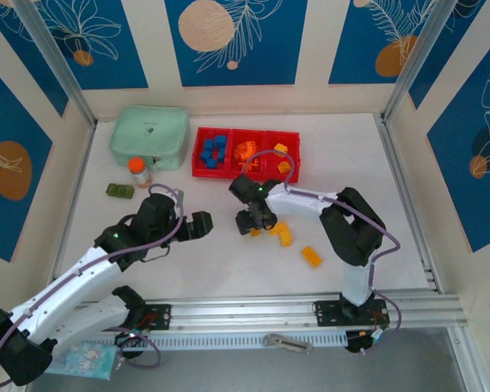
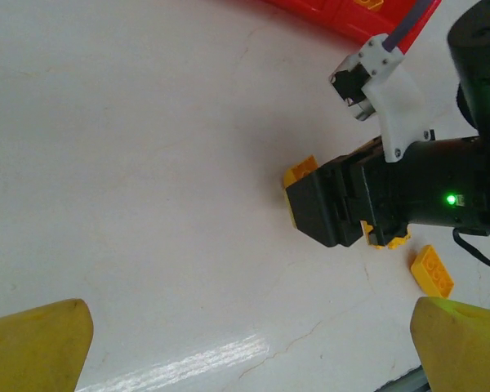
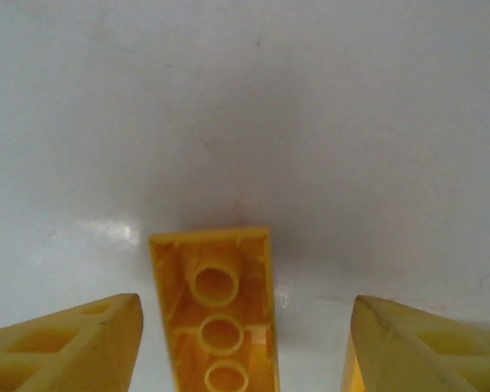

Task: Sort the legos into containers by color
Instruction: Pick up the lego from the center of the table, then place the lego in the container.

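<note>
Yellow lego (image 3: 216,318) hollow side up on the bench (image 3: 245,98), near its middle. Straddled by right gripper (image 3: 245,343), fingers apart, clear of both sides. Left gripper (image 2: 249,343) wide apart, empty, nearby. More yellow legos (image 1: 311,256) loose toward near right corner. Red containers (image 1: 247,173) by far edge, partly filled.

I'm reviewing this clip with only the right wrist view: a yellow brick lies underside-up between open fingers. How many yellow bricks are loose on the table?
Observer: The top view shows four yellow pieces, yours included, on the table by the right gripper.
Operator: Where do they go?
Observer: The red tray at the far side already holds yellow bricks in its right compartment.
Operator: And the left arm?
Observer: The left gripper hangs wide open and empty, facing the right one.
</note>
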`<action>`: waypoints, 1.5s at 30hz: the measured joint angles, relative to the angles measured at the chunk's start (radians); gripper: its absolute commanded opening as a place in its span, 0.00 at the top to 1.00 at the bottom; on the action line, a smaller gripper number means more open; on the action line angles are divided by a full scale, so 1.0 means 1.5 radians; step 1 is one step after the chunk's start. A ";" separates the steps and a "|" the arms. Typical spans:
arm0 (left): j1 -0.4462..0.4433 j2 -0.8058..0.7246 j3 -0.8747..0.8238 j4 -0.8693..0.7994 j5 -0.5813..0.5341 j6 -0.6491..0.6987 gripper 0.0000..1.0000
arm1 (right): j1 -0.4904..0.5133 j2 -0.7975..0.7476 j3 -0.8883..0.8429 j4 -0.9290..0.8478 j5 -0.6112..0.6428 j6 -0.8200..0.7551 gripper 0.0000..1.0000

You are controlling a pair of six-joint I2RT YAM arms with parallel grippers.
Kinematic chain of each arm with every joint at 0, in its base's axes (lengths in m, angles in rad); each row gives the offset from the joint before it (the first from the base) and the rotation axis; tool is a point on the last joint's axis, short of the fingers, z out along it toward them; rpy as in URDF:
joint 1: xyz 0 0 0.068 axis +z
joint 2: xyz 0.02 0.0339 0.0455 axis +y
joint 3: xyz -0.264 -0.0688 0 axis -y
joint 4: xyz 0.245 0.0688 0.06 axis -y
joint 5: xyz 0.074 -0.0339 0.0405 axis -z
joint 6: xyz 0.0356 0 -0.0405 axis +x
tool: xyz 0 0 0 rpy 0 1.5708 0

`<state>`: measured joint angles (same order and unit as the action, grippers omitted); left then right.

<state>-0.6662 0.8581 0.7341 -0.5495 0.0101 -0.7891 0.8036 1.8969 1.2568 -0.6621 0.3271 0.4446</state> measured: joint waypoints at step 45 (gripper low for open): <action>0.024 0.180 0.092 0.072 0.023 0.021 0.01 | -0.285 0.199 0.436 -0.046 0.061 0.000 0.56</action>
<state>-0.6296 1.1278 0.8726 -0.4416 0.0452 -0.7570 0.3767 2.1960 1.9110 -0.7311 0.4183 0.4450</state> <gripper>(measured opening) 0.993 0.395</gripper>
